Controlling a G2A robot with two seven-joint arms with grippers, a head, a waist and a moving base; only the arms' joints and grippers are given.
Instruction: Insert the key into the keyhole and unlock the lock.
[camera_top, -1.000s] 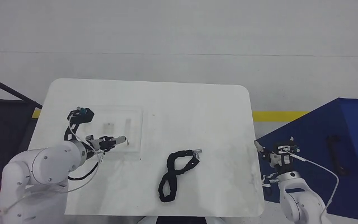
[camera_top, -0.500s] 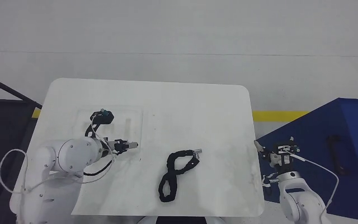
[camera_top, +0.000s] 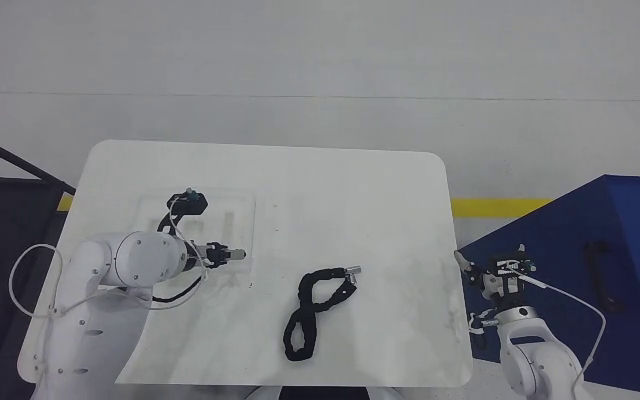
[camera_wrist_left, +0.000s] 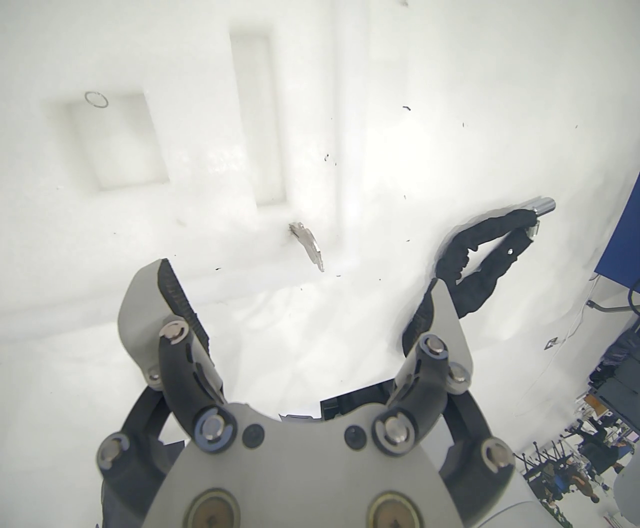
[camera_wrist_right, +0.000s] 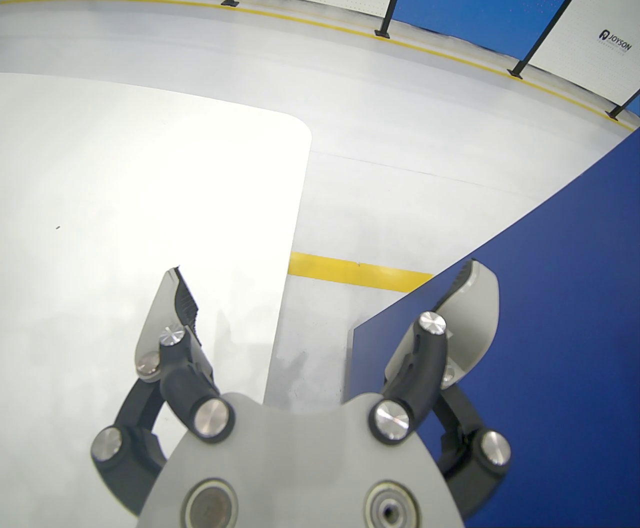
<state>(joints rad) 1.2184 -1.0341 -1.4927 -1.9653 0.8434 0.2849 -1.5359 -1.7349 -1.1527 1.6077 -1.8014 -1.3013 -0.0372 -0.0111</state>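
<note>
I am holding my left gripper (camera_wrist_left: 300, 282) with its jaws wide apart, gripping nothing. The key (camera_wrist_left: 307, 245) is lying flat on the white foam tray (camera_wrist_left: 120, 145) just ahead of the jaws, in line with their gap and touching neither finger. The black chain lock (camera_wrist_left: 480, 260) is lying farther out on the table (camera_top: 380, 200), past the jaw nearer my right arm, its silver cylinder at the far end. My right gripper (camera_wrist_right: 324, 270) is hanging open too, at the table's edge, well apart from both. Far ahead of it a white board (camera_wrist_right: 600, 55) is carrying a small printed logo.

Black lock (camera_top: 315, 312), silver key (camera_wrist_left: 309, 245).
</note>
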